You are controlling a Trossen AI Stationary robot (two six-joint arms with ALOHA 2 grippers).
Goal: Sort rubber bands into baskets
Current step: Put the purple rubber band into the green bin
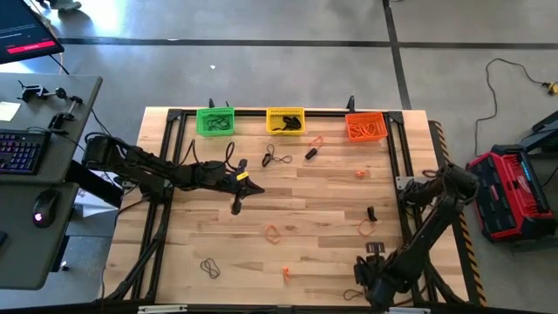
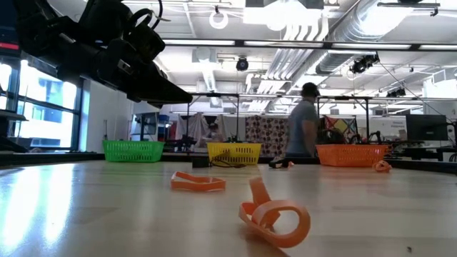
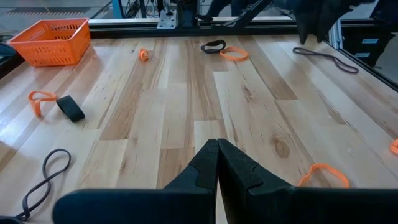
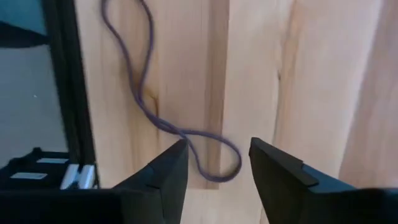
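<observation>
Three baskets stand along the far edge: green (image 1: 215,120), yellow (image 1: 285,120) and orange (image 1: 366,126). Orange and black rubber bands lie scattered on the wooden table (image 1: 331,196). My right gripper (image 4: 219,168) is at the near right corner (image 1: 366,281). It points down and is open. Its fingers stand on either side of the looped end of a long dark rubber band (image 4: 214,155) that lies twisted flat on the wood. My left gripper (image 3: 217,163) is shut on nothing and hovers over the table's middle (image 1: 253,185), pointing toward the right edge.
Near the front lie two orange bands (image 2: 275,218) (image 2: 198,182) and a black one (image 1: 209,268). More bands lie mid-table (image 1: 277,157) (image 1: 371,213) (image 1: 359,174). A black frame rail (image 4: 65,93) runs beside the right gripper. A person (image 2: 303,125) stands in the room beyond.
</observation>
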